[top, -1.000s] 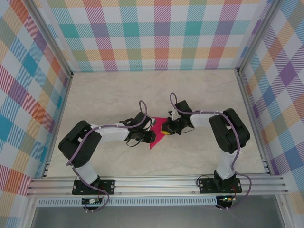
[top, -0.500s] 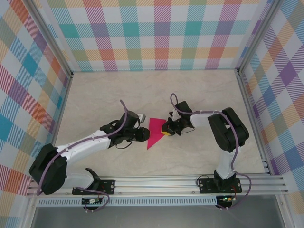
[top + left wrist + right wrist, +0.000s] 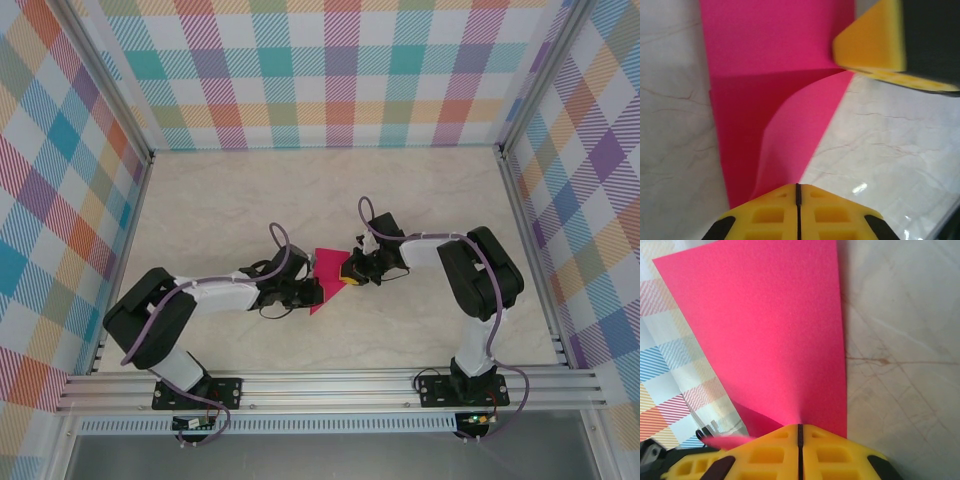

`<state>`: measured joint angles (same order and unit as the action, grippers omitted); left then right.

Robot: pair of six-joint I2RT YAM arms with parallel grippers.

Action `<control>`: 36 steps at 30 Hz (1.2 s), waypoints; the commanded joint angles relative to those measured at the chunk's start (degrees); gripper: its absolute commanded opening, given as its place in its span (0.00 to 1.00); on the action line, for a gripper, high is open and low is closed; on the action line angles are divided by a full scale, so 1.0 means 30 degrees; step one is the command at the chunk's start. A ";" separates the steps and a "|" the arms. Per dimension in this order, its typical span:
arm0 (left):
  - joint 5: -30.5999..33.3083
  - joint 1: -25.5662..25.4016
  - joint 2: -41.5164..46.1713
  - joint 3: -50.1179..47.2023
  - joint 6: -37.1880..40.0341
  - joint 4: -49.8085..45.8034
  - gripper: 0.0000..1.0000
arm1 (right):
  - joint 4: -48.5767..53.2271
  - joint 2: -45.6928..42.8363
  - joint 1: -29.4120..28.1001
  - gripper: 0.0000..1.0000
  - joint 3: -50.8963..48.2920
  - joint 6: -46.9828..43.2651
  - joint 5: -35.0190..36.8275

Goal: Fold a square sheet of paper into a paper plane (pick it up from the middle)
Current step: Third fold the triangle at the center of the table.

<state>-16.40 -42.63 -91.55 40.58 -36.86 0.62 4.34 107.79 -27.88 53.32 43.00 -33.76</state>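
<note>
Wider a moment ago, the left jaws are now shut tight on the lifted flap of the pink paper (image 3: 771, 100) at their tips, and the right jaws stay clamped on its opposite edge, so it sits between both jaws on the tabletop (image 3: 250, 200), probably ready for folding.

The folded magenta-pink paper sheet (image 3: 326, 266) lies mid-table on the pale marbled tabletop (image 3: 240, 200), between the left gripper (image 3: 312, 292) at its near-left edge and the right gripper (image 3: 347, 272) at its right edge, both apparently touching it.
</note>
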 commanded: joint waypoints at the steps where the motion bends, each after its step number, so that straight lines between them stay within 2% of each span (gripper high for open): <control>1: 0.1030 -0.0058 -0.0576 -0.0017 -0.0057 0.0012 0.06 | 0.0697 0.0269 -0.0082 0.09 -0.0073 -0.0134 0.0842; 6: 0.1746 -0.0108 -0.1034 -0.0269 0.0242 -0.0570 0.04 | 0.0973 -0.0353 -0.0082 0.10 0.0684 -0.0740 0.0633; 14: 0.1484 -0.0192 -0.1081 -0.0323 0.0407 -0.0526 0.03 | 0.0235 -0.2262 -0.0728 0.09 0.0508 -0.0517 -0.0250; 24: 0.1381 -0.0202 -0.0833 -0.0152 0.0609 -0.0815 0.03 | -0.1482 -0.0209 -0.1656 0.08 0.0458 0.0495 -0.1260; 36: 0.0708 -0.0229 0.0158 0.0304 0.0734 -0.1189 0.05 | 0.0048 0.0899 -0.1664 0.07 0.0377 -0.0391 0.0628</control>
<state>-14.52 -42.94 -92.90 40.97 -35.73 -0.01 2.20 109.23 -32.64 54.43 43.24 -34.48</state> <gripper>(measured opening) 0.052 0.070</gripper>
